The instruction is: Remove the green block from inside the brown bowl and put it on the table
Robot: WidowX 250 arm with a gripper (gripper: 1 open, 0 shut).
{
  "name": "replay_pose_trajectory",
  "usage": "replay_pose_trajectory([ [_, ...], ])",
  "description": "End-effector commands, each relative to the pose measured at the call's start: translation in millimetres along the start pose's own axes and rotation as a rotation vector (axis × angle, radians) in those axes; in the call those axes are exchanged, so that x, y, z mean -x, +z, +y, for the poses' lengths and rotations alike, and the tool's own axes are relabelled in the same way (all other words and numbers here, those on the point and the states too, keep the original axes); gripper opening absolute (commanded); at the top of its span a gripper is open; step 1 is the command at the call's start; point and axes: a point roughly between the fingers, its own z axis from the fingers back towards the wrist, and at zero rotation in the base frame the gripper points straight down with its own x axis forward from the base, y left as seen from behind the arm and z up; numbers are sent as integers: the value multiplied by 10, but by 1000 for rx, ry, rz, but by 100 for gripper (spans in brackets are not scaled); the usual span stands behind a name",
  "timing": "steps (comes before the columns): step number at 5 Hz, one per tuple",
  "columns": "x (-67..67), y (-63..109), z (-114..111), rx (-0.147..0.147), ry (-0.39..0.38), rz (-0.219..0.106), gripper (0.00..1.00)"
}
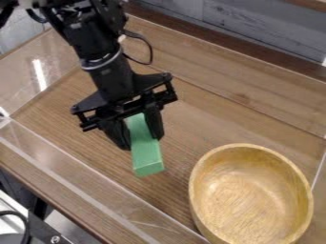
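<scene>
Most of it looks done: block point(147, 152) is out of the now-empty bowl point(251, 198), clamped upright in the closed tool point(137, 134) just left of the bowl, low over the worktop point(242, 105); left: set down, release.

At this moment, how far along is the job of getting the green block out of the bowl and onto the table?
Done: the brown bowl is empty, so the green block is already out. In hand: the gripper is shut on the block's upper end, left of the bowl, its lower end at or just above the table. Left: set the block down if it is not yet resting, open the fingers and withdraw.
</scene>
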Motion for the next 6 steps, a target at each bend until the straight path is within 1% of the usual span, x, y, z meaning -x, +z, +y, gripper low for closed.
replay_pose_trajectory([
  [1, -56, 91, -13, 23, 0, -36, 0],
  [6, -93, 75, 20, 32, -1, -29, 0],
])
